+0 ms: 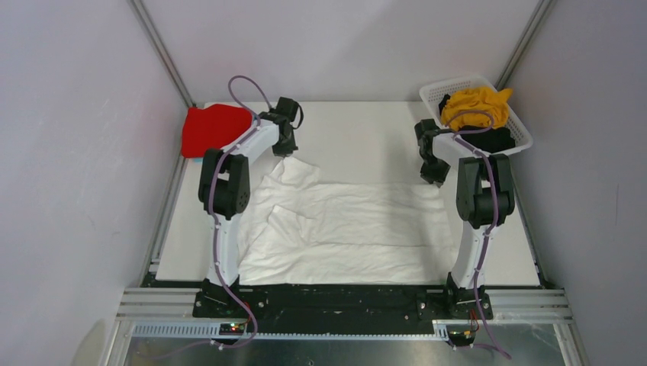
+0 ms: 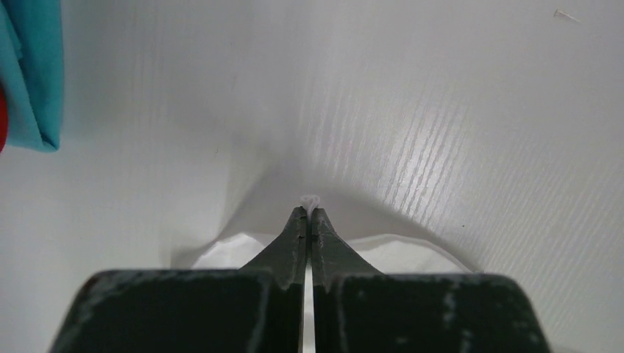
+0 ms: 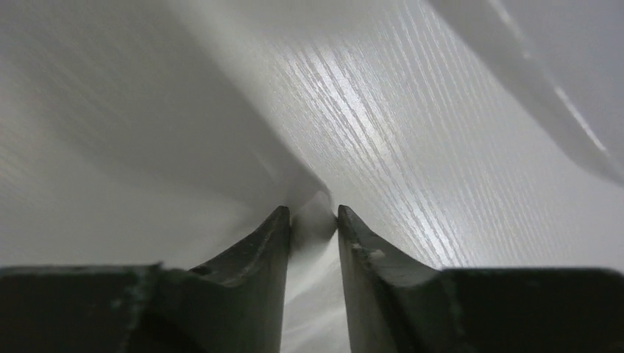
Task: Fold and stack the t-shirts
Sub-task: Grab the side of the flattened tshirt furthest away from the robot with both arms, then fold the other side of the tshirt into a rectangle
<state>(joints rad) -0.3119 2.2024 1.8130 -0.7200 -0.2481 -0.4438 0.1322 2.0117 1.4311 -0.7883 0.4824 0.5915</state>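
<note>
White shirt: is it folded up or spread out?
Spread out. The white shirt lies wide and wrinkled on the table; left gripper pinches its far edge and right gripper is closing on it.

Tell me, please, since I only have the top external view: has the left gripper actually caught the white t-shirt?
Observer: Yes. In the left wrist view the left gripper is shut, with a small nub of the white t-shirt pinched at its tips.
Operator: Thank you. And the right one?
Observer: The right wrist view shows the right gripper closing on a thicker fold of the same shirt, with cloth filling the gap between its fingers.
Operator: Is anything lying by the red t-shirt?
Observer: The left wrist view shows a folded light blue t-shirt right against its edge.
</note>
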